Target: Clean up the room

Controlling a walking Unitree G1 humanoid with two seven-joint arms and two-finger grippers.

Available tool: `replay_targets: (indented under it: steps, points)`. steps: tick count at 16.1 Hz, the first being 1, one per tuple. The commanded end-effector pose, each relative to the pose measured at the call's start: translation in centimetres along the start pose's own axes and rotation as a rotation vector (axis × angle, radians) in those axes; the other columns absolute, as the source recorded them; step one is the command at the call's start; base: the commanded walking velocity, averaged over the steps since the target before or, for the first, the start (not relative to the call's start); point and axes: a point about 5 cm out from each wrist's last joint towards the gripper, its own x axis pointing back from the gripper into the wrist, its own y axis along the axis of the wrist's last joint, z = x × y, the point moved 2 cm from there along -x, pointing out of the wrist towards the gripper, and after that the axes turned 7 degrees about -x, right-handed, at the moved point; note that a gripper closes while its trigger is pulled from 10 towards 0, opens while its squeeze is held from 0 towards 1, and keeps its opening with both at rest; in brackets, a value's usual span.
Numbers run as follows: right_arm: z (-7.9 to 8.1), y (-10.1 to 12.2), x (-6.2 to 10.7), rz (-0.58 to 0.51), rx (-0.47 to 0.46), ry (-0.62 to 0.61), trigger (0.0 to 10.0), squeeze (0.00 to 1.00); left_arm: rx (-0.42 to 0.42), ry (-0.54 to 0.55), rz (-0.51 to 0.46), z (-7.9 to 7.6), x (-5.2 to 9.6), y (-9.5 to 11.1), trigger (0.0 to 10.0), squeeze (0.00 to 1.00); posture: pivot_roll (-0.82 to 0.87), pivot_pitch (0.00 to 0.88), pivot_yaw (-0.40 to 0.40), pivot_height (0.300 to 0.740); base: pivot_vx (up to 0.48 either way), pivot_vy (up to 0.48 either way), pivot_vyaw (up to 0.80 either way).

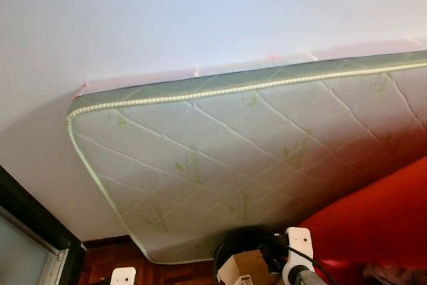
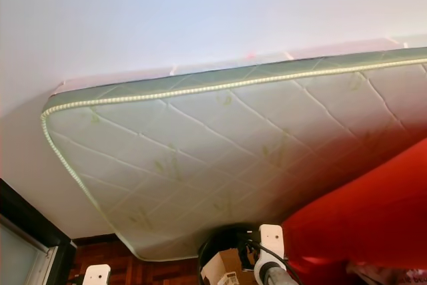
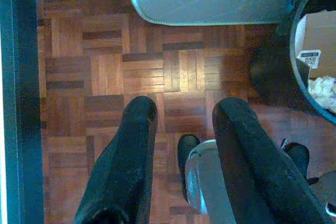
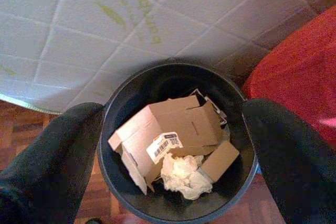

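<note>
Overhead, both pincers gape empty: right pincer point(image 4: 173, 156) above bin point(image 4: 118, 184), mattress point(image 1: 267, 145) on wall point(image 1: 167, 11).

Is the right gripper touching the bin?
Apart. The right wrist view shows the right gripper open above the bin, its fingers spread to either side, holding nothing; the box and tissue lie loose inside.
</note>
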Motion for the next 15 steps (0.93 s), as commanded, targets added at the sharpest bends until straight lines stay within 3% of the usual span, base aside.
replay_targets:
  steps: [1,3,15]
  points:
    - [0.07,-0.42,0.04,0.017,-0.015,-0.007,10.0,0.0,0.021,0.016,0.025,0.27,0.2,-0.85,10.0,0.0,-0.01,0.023,0.032,0.721,0.0,0.0,0.0]
    - [0.03,-0.43,0.03,0.021,-0.023,-0.012,10.0,0.0,0.022,0.017,0.023,0.25,0.18,-0.77,10.0,0.0,-0.01,0.025,0.03,0.74,0.0,0.0,0.0]
    - [-0.75,-0.99,0.08,0.083,-0.013,-0.092,10.0,0.0,0.032,0.014,0.023,0.02,0.12,-0.69,10.0,0.0,-0.03,0.016,0.022,0.74,0.0,0.0,0.0]
